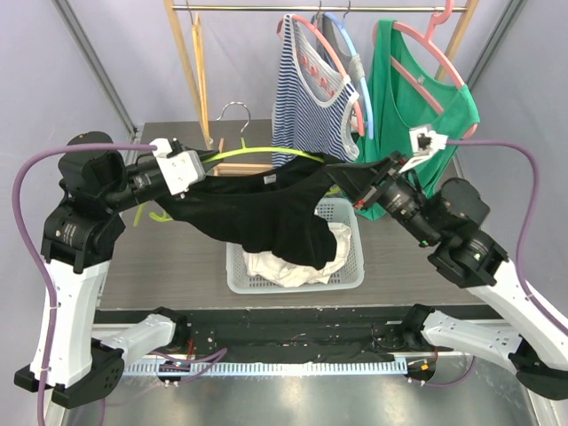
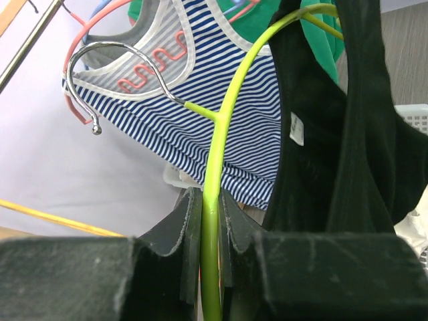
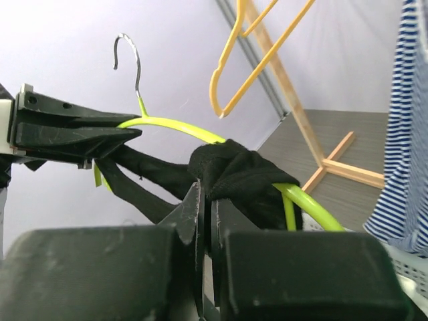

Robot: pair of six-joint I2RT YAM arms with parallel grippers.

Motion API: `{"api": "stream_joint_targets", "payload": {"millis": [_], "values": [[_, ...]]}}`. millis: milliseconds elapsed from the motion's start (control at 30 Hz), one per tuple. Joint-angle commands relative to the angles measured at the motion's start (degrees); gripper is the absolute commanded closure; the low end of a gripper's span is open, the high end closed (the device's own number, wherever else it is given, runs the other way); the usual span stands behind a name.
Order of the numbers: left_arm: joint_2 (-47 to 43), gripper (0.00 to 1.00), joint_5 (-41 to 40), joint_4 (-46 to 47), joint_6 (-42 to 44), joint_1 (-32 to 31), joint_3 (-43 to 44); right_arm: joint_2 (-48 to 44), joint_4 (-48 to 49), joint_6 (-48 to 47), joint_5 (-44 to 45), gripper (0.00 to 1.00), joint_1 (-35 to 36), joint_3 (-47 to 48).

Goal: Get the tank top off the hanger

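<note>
A black tank top (image 1: pixel 266 217) hangs from a lime-green hanger (image 1: pixel 257 153) held in the air above the basket. My left gripper (image 1: pixel 206 173) is shut on the hanger's left arm; in the left wrist view the green rod (image 2: pixel 215 174) runs straight between the pads (image 2: pixel 187 221). My right gripper (image 1: pixel 342 177) is at the hanger's right end. In the right wrist view it (image 3: pixel 206 194) is shut on the bunched black strap (image 3: pixel 234 167), which wraps over the green hanger (image 3: pixel 174 127). The tank top's body (image 2: pixel 341 147) droops below.
A white basket (image 1: pixel 351 275) holding white cloth sits under the tank top. Behind, a wooden rack (image 1: pixel 191 62) carries a striped top (image 1: pixel 306 98), a green top (image 1: pixel 417 115) and a bare yellow hanger (image 3: pixel 247 67). The rack's wooden foot rests on the table.
</note>
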Motion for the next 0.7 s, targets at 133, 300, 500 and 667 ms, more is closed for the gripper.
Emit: {"api": "stream_joint_targets", "payload": {"millis": [133,300,500,667], "values": [[-1.8,0.92,-0.3,3.9,1.0,-0.1,0.6,-4.5,-6.2,-1.4,25.5,0.99,0.0,0.7],[-2.1,0.92,0.7,2.5,0.3,0.0,2.2,-4.5,-10.0,-0.6,33.6,0.99,-0.1,0.6],[-1.9,0.92,1.7,2.2,-1.1,0.0,3.6,-3.8,-13.6,-0.8,36.3,0.99,-0.1,0.0],[-2.0,0.92,1.8,1.9,-1.9,0.0,4.9,-3.9,-17.8,-0.1,35.7,0.99,-0.1,-0.9]]}}
